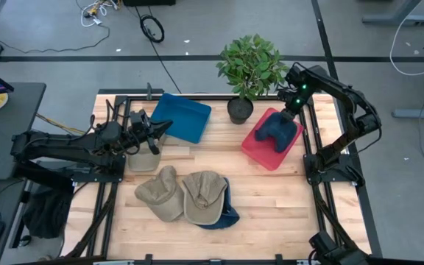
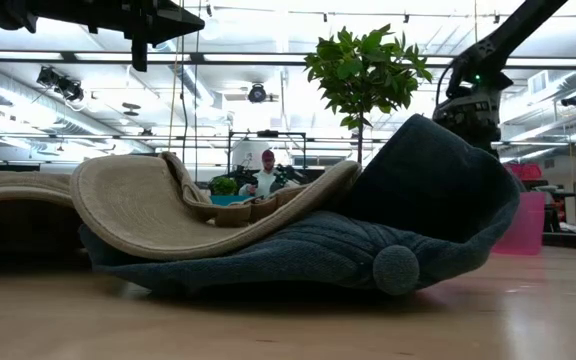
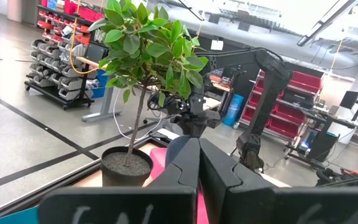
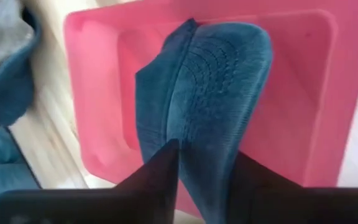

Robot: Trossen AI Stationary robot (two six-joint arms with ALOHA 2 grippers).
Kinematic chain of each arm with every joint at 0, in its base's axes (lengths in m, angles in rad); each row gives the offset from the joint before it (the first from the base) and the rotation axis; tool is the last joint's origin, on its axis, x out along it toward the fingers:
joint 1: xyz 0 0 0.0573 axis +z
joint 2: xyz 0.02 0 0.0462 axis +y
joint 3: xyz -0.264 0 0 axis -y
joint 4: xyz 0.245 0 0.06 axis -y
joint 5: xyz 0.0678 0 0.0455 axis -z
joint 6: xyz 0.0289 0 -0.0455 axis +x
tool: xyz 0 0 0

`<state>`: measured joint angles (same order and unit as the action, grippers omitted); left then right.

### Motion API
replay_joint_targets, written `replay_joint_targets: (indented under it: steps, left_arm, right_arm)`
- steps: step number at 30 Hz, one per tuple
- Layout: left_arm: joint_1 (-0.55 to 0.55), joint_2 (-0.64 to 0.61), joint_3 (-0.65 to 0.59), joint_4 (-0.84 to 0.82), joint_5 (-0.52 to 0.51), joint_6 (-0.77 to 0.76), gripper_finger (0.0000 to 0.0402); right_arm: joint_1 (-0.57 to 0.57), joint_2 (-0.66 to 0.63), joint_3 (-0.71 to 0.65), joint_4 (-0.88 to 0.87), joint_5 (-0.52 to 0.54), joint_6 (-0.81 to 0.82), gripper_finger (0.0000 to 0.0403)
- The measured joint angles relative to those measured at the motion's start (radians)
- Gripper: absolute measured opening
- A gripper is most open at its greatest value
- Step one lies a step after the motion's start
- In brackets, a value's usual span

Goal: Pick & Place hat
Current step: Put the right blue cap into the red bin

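A dark blue hat (image 1: 278, 129) hangs crumpled in the pink tray (image 1: 260, 151) at the table's far right. My right gripper (image 4: 204, 180) slants down over the hat's (image 4: 216, 81) far end. Its fingers are opening, with a ridge of the hat's fabric between them. Two tan caps (image 1: 160, 193) (image 1: 203, 195) lie near the front edge, and the right one rests on another dark blue hat (image 1: 228, 213). My left gripper (image 3: 199, 163) is shut on nothing and held level above the table's left part (image 1: 155, 133). My right gripper is at the hat in the pink tray slanting from above and the far side. Its two fingers (image 4: 160, 177) stand on either side of a raised fold at the hat's end (image 4: 201, 155). The hat hangs from them, just being let go into the tray.
A potted plant (image 1: 250, 66) stands at the far edge, just left of the pink tray. A blue tray (image 1: 182, 116) and a beige container (image 1: 144, 158) sit at the far left, by my left gripper. Bare wood lies between the caps and the pink tray.
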<state>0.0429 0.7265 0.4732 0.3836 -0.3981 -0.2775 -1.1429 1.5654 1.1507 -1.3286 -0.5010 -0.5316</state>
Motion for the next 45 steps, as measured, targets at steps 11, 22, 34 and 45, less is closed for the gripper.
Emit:
replay_joint_targets:
  steps: [11, 22, 34, 45]
  left_arm:
    - [0.000, 0.000, 0.000, 0.000, 0.000, 0.000, 0.0007]
    - [0.000, 0.000, 0.000, 0.000, 0.000, 0.002, 0.0007]
    - [0.000, 0.000, 0.000, -0.001, 0.000, 0.001, 0.0007]
    - [-0.001, 0.000, 0.001, -0.024, 0.001, -0.007, 0.0007]
  right_arm:
    - [0.003, -0.002, 0.000, -0.001, 0.092, -0.003, 0.0270]
    - [0.005, -0.009, 0.000, -0.040, 0.256, 0.036, 0.0349]
    - [0.008, -0.009, 0.000, -0.009, 0.258, 0.097, 0.0346]
    - [0.017, -0.012, 0.001, 0.029, 0.266, 0.188, 0.0311]
